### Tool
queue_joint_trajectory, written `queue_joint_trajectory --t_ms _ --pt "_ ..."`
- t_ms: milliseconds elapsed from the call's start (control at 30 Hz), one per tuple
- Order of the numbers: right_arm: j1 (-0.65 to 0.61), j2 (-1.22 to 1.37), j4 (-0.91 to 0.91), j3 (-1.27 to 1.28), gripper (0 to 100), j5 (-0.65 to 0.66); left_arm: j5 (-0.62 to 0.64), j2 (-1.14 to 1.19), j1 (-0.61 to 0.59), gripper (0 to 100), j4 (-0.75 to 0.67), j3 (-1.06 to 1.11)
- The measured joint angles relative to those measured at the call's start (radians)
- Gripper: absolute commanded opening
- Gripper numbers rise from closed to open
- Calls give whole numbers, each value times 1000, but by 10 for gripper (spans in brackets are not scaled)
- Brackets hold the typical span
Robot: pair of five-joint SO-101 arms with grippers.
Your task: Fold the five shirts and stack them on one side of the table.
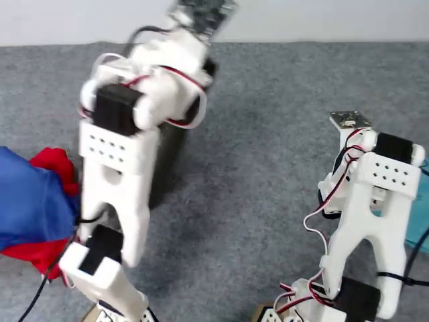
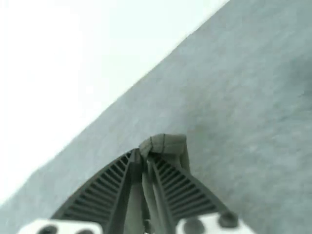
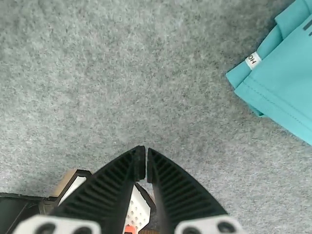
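Closest to the overhead camera is the left arm [image 1: 117, 161], lifted high off the table. Its gripper [image 2: 142, 158] is clamped tight on a bunched fold of a grey shirt [image 2: 163, 145]. From above, the rest of that shirt shows as dark cloth [image 1: 173, 161] hanging down beside and beneath the raised arm, over the middle-left of the table.

At the table's left edge a blue shirt [image 1: 27, 201] lies on top of a red shirt [image 1: 50, 161], whose red cloth shows both behind and in front of the blue. The left arm's lower part stands just beside this pair.

On the far right edge lies a teal shirt [image 3: 280, 78], with a small white tag at its edge. The right arm [image 1: 372, 215] stands next to it. The right gripper [image 3: 145, 155] hangs over bare table near the teal shirt, fingers pressed together with nothing between them.

The table [image 1: 268, 134] has a grey carpet-like cover, and a white wall [image 1: 67, 20] runs along its back edge.
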Motion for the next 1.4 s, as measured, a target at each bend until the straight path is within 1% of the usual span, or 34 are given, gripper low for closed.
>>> queue_joint_trajectory --t_ms 133,233,300,400,467,600,667,767,867,1000,1167,1267,1400 --pt "0 0 0 0 11 0 2 0 133 13 -35 -2" --pt "0 0 0 0 11 0 2 -6 219 14 -52 58" --pt "0 0 0 0 11 0 2 -6 247 15 -74 126" --pt "0 0 0 0 11 0 2 -6 252 17 -107 224" --pt "0 0 0 0 11 0 2 -6 253 54 -109 249" --pt "0 0 0 0 11 0 12 -12 261 172 -92 250" --pt "0 0 0 0 11 0 58 -15 245 202 -60 247" --pt "0 0 0 0 11 0 127 -17 206 210 6 203" --pt "0 0 0 0 15 0 144 -17 155 210 61 178" --pt "0 0 0 0 16 -2 152 -17 41 210 103 178" --pt "-68 0 0 0 16 -2 152 -17 -121 213 107 259" --pt "-104 5 0 0 16 -2 135 -17 -169 214 43 377" --pt "-107 64 0 0 16 -20 110 -17 -173 214 -112 545"
